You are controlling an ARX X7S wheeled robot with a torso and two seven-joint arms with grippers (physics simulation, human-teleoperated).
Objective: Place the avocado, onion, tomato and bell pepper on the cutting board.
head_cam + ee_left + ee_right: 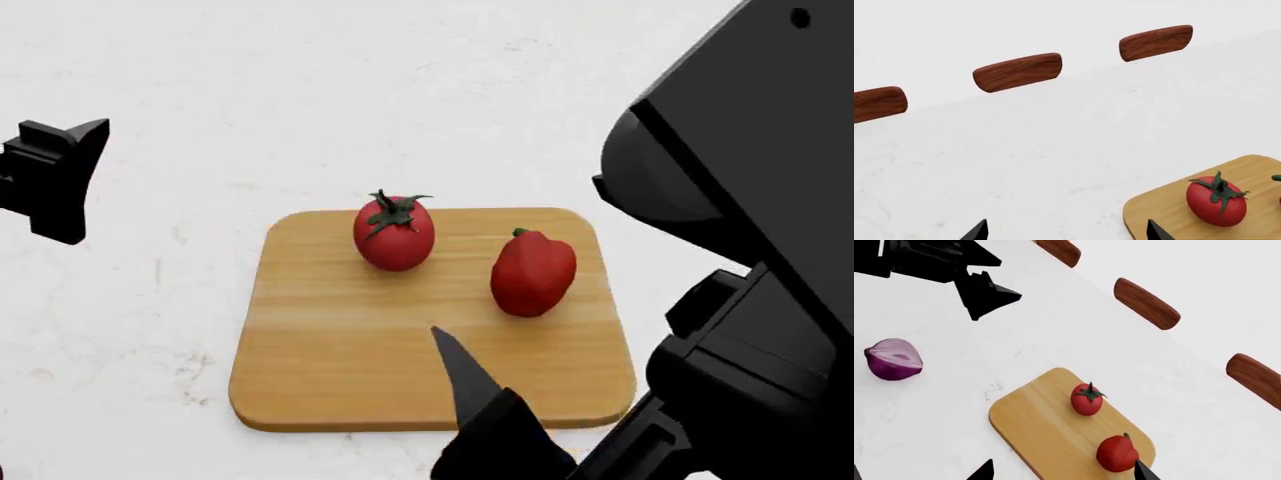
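Observation:
The cutting board (334,350) lies on the white counter. On its far half stand the tomato (394,233) and the bell pepper (533,272), a little apart. The onion (894,359) lies on the counter well off the board, shown only in the right wrist view. The avocado is out of view. My right gripper (1064,472) hangs open above the board's near edge, with nothing between its fingers. My left gripper (1067,231) is open and empty over bare counter to the left of the board, and the tomato (1217,200) shows beside one of its fingertips.
Three brown wooden chair backs (1017,72) line the counter's far edge. My right arm's black body (747,250) fills the right of the head view. White counter surrounds the board (1047,435) on all sides.

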